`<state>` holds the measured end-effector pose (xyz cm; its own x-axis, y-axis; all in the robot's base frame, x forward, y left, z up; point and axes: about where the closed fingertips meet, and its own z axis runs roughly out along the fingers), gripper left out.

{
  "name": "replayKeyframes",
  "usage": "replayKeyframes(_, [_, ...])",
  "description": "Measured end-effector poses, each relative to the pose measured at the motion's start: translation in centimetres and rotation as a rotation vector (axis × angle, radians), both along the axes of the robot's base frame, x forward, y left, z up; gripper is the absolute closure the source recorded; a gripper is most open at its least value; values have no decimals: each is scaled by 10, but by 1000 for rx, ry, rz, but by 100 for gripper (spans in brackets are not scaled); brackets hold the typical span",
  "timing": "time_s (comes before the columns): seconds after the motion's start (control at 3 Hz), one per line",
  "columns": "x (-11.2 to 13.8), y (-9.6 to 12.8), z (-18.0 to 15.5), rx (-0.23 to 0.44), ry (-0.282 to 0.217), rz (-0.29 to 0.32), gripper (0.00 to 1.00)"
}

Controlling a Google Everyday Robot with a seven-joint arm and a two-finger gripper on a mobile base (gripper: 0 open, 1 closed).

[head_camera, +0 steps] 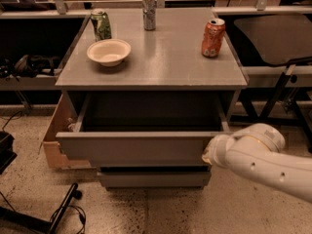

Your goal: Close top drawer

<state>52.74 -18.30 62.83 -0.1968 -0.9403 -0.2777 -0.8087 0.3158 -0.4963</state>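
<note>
At the right end of the wide, flat grey top drawer (136, 149), pulled far out, the white gripper (209, 154), open or shut I cannot tell, could push it crooked and jam it.

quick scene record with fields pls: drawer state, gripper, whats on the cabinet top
top drawer: pulled well out, not yet closed
gripper: at the right end of the top drawer's front
arm: white, reaching in from the lower right
cabinet top: grey, holds four things
on top: white bowl, green can, silver can, orange can, cans upright
lower drawer: front set back beneath the top drawer
</note>
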Motion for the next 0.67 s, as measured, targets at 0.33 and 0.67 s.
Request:
replayKeyframes(0.33, [13, -5, 1, 0, -14, -5, 100])
replayKeyframes(0.67, [47, -19, 5, 14, -45, -24, 100])
